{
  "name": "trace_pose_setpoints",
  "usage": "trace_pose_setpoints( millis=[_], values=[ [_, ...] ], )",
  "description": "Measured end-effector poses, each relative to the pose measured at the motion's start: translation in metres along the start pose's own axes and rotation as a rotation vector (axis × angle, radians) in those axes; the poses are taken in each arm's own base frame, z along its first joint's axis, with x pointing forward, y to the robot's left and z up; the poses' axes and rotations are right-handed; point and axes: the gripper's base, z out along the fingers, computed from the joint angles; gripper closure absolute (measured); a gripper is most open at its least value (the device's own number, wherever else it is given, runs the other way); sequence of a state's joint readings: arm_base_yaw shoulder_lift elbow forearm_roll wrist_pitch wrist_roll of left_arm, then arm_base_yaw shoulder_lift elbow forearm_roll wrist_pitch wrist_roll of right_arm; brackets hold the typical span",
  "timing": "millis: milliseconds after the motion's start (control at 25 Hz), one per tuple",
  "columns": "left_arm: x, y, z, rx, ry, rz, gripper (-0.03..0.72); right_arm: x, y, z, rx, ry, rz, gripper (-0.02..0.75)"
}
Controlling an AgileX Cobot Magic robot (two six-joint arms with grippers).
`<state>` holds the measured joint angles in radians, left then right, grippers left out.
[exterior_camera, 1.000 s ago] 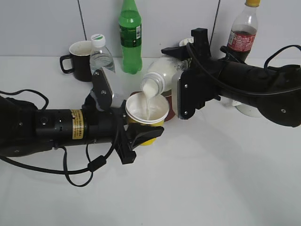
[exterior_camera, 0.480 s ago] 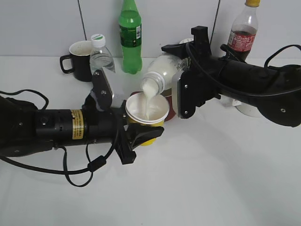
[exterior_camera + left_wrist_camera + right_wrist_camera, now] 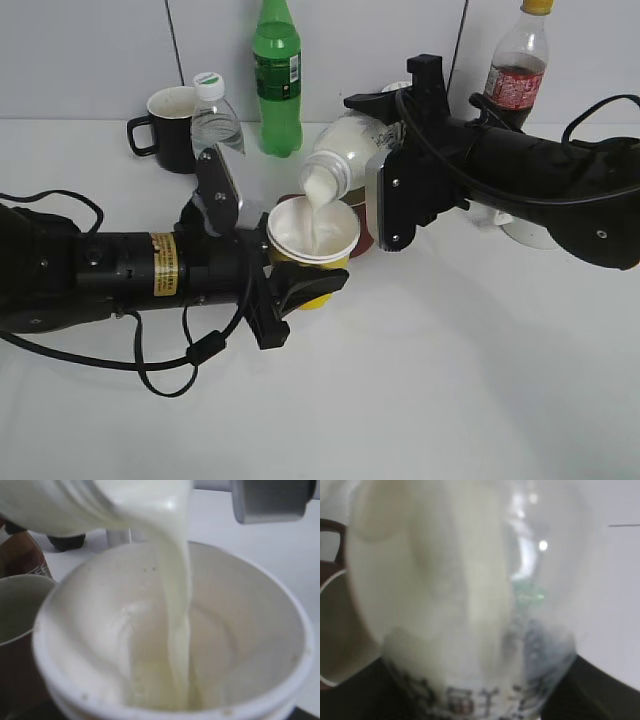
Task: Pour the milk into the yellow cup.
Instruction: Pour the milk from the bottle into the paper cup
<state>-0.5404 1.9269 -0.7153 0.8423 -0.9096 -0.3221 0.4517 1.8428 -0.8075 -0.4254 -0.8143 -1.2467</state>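
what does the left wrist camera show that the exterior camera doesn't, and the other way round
Only the left wrist view shows the inside of the yellow cup close up: milk pooling at the bottom and the stream running down into it.

Only the exterior view shows both arms: the left gripper shut on the cup and the right gripper shut on the tilted milk bottle. It also shows the green bottle, water bottle, cola bottle and dark mug behind.

Both show the bottle's mouth over the cup, milk pouring, and a brown cup beside it.

milk streaming, into yellow cup
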Motion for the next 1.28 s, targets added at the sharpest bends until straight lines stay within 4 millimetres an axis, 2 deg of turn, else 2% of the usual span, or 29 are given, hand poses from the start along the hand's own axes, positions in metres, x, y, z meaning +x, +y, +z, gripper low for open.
trace_pose_setpoints(
  millis=[400, 800, 920, 1120, 1280],
  values=[
    [0.0, 0.0, 0.0, 0.0, 0.0, 0.0, 0.344, 0.001, 0.0, 0.0, 0.004, 0.006, -0.007, 0.299],
    [-0.008, -0.001, 0.0, 0.014, -0.084, -0.01, 0.344, 0.001, -0.001, 0.0, 0.007, 0.011, 0.192, 0.299],
    [-0.009, 0.001, 0.0, -0.008, -0.097, -0.027, 0.344, 0.002, -0.001, 0.0, 0.012, 0.018, 0.302, 0.299],
    [-0.008, 0.007, -0.003, -0.044, -0.105, -0.047, 0.344, 0.012, -0.004, -0.001, 0.082, 0.118, 0.634, 0.299],
    [-0.002, 0.029, -0.017, -0.122, -0.106, -0.078, 0.344, 0.023, -0.007, -0.003, 0.186, 0.21, 0.899, 0.299]
  ],
)
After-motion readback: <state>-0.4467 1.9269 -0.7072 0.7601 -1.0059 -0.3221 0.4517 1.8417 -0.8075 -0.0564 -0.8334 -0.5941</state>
